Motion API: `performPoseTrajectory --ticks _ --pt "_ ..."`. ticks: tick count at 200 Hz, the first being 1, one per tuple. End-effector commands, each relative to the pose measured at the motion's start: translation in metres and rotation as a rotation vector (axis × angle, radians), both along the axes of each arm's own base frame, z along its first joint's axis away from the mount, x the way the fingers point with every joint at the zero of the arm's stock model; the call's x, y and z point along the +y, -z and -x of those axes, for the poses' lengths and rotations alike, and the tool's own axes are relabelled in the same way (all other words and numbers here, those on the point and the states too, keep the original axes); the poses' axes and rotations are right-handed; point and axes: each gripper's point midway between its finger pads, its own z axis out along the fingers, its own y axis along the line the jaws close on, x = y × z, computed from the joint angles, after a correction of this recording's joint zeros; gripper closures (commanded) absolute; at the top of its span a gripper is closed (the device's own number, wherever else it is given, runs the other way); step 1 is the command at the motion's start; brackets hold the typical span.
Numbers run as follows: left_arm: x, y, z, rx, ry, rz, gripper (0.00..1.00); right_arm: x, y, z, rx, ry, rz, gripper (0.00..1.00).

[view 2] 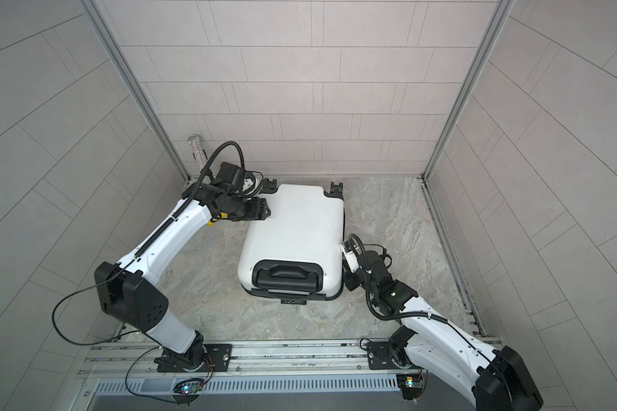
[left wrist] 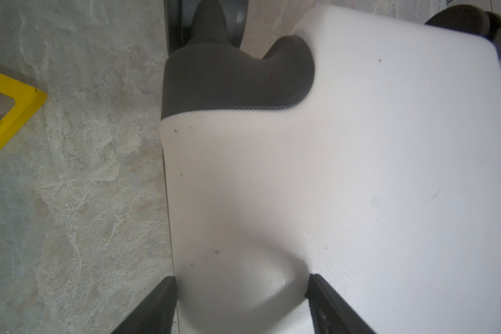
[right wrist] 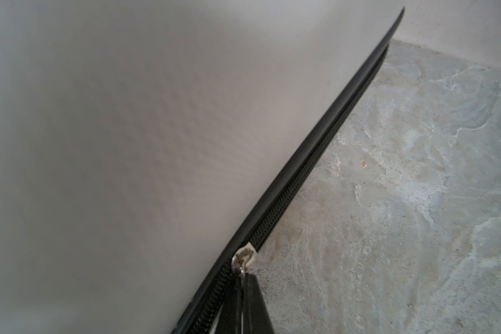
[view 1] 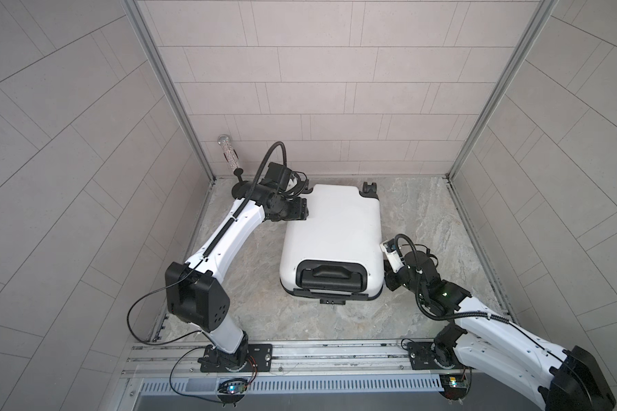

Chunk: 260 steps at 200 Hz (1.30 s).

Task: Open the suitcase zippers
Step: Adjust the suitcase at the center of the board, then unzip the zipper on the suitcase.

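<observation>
The white suitcase [view 1: 332, 231] [view 2: 296, 231] lies flat on the stone floor, handle recess toward the arm bases. Its black zipper band [right wrist: 315, 162] runs along the right side seam, with a silver slider [right wrist: 245, 256] on it. My right gripper [right wrist: 245, 279] [view 1: 389, 281] is low beside that side and is shut on the zipper pull. My left gripper [left wrist: 242, 277] [view 1: 303, 211] [view 2: 264, 211] is open at the far left corner. One of its fingers [left wrist: 315, 289] is over the white shell [left wrist: 330, 173]. The other is off the edge, over the floor.
Black wheels [view 1: 369, 188] stick out at the case's far end, close to the back wall. A glittery cylinder [view 1: 228, 151] stands in the back left corner. A yellow object [left wrist: 6, 110] lies on the floor left of the case. Tiled walls close in three sides.
</observation>
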Motion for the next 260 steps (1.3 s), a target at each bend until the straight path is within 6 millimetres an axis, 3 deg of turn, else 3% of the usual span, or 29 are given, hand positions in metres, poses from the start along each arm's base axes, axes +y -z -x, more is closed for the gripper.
performPoseTrajectory --ticks 1,52,66,84,103,120,144,160,193,206,230,260 --pt "-0.051 0.033 0.005 0.087 0.155 0.046 0.26 0.047 -0.033 0.014 -0.076 -0.169 -0.086 1.0" --pt "-0.113 0.05 -0.008 0.105 0.281 0.063 0.27 0.072 -0.047 0.021 -0.15 -0.171 -0.086 1.0" --pt "-0.124 0.045 -0.014 0.083 0.298 0.068 0.27 0.077 -0.048 0.021 -0.171 -0.169 -0.084 1.0" --pt "-0.124 0.035 -0.021 0.049 0.294 0.055 0.27 0.083 -0.044 0.02 -0.19 -0.172 -0.06 1.0" --pt "-0.109 0.014 -0.023 0.001 0.277 -0.002 0.27 0.083 -0.043 0.019 -0.201 -0.162 -0.052 1.0" --pt "-0.084 -0.008 -0.016 -0.009 0.227 -0.05 0.27 0.082 -0.045 0.017 -0.22 -0.151 -0.053 1.0" --pt "-0.039 -0.036 0.015 -0.02 0.119 -0.132 0.26 0.083 -0.045 0.017 -0.228 -0.162 -0.045 1.0" --pt "-0.01 -0.043 0.04 -0.013 -0.006 -0.137 0.25 0.086 -0.043 0.018 -0.227 -0.175 -0.049 1.0" --pt "0.039 -0.033 0.095 0.08 -0.223 -0.099 0.25 0.09 -0.04 0.02 -0.22 -0.2 -0.058 1.0" --pt "0.05 -0.024 0.11 0.121 -0.28 -0.071 0.25 0.093 -0.04 0.021 -0.219 -0.213 -0.057 1.0" --pt "0.052 0.0 0.122 0.19 -0.322 -0.023 0.25 0.096 -0.041 0.022 -0.223 -0.23 -0.062 1.0" --pt "0.042 0.02 0.117 0.239 -0.347 0.038 0.26 0.1 -0.042 0.023 -0.227 -0.246 -0.063 1.0"
